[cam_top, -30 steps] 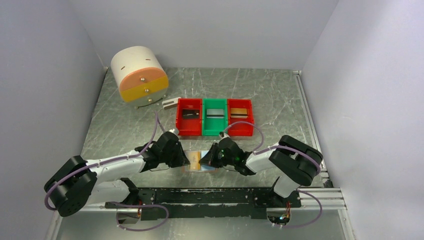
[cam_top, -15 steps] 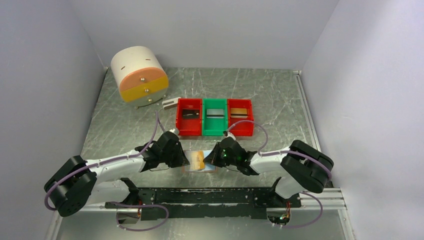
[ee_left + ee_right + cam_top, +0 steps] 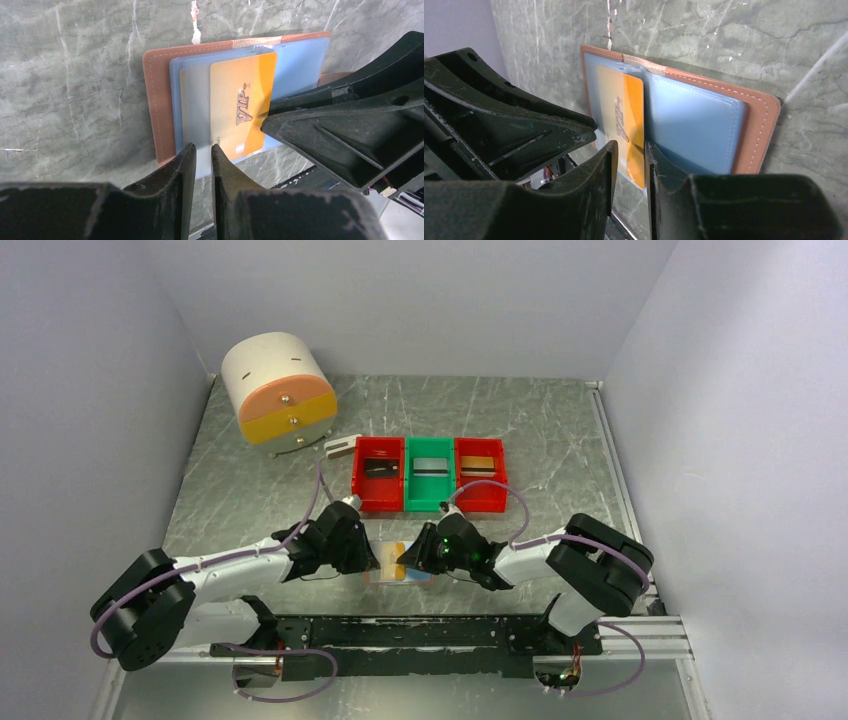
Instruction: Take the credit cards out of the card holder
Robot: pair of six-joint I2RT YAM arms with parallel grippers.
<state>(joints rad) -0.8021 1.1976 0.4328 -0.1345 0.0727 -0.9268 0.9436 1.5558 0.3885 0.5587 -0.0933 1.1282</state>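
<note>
Orange VIP card, partly out of the card holder, meets the right gripper's nearly-together jaws; whether they clamp it is unclear.

From above, the left claw and right claw hide most of the tan-brown leather-like folding card holder. The lower edge of the yellow-orange plastic card vanishes behind the right claw's fingers.

Right pincer part open at near edge of yellow-orange card, half out of open card holder
</note>
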